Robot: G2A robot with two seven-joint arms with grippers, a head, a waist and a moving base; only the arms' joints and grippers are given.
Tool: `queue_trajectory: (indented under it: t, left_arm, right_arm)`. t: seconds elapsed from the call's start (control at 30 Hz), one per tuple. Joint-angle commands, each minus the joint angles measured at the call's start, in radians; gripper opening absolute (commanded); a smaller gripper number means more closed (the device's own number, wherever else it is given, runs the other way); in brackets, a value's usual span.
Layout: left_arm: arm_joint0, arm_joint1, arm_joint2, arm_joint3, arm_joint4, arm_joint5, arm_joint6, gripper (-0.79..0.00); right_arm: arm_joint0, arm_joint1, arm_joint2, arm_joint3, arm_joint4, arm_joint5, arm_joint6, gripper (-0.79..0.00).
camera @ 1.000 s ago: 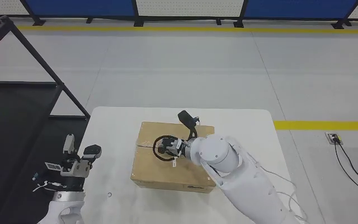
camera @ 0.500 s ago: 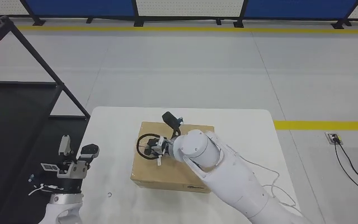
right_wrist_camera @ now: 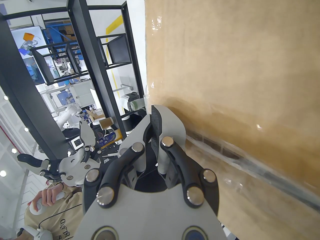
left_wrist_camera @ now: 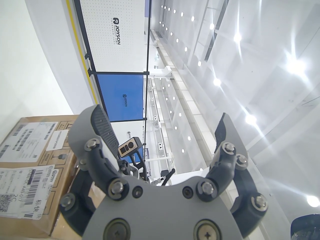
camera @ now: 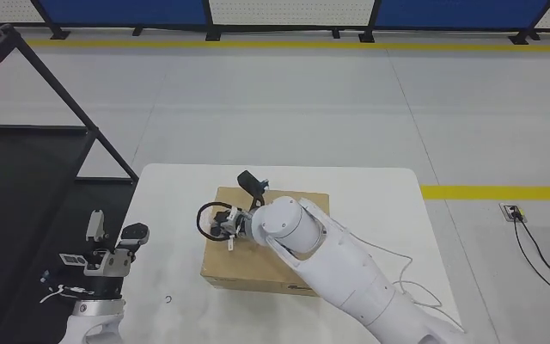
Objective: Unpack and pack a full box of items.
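Observation:
A closed cardboard box [camera: 258, 258] sits in the middle of the white table [camera: 172, 198], its top flaps meeting at a taped seam [right_wrist_camera: 250, 166]. My right gripper [camera: 219, 228] lies low over the box top at its left end, shut [right_wrist_camera: 155, 123], with nothing visible between its fingers, and its tips are at the seam. My left gripper [camera: 114, 232] hangs beyond the table's left edge, open [left_wrist_camera: 162, 131] and holding nothing. From there the box's labelled side [left_wrist_camera: 32, 156] shows beside it.
A black metal rack [camera: 51, 129] stands on the floor to the left of the table. A small ring-like item [camera: 168, 299] lies on the table near the front left. Bare table surface surrounds the box on all sides.
My right gripper has slid leftward along the box top, from near the middle to the left end. My left gripper has drifted slightly left and toward the front.

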Motion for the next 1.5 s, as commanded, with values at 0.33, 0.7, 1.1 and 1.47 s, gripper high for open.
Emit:
queue_trajectory:
  t: [0.33,0.7,1.1,1.47]
  left_arm:
    - [0.014,-0.003,-0.007,0.0,-0.006,-0.009,-0.004,0.0]
    - [0.002,-0.005,0.009,-0.012,0.018,0.009,-0.01,0.0]
    - [-0.001,-0.007,0.022,-0.02,0.035,0.015,-0.009,0.0]
    - [-0.009,-0.008,0.035,-0.03,0.052,0.03,-0.014,0.0]
  right_arm:
    - [0.017,-0.03,0.008,0.086,0.029,-0.01,-0.017,-0.785]
    - [-0.06,0.011,0.09,-0.021,-0.048,0.009,0.02,-0.785]
    - [-0.162,0.066,0.188,-0.17,-0.161,0.102,0.046,-0.785]
    - [-0.262,0.114,0.293,-0.286,-0.233,0.138,0.084,-0.785]
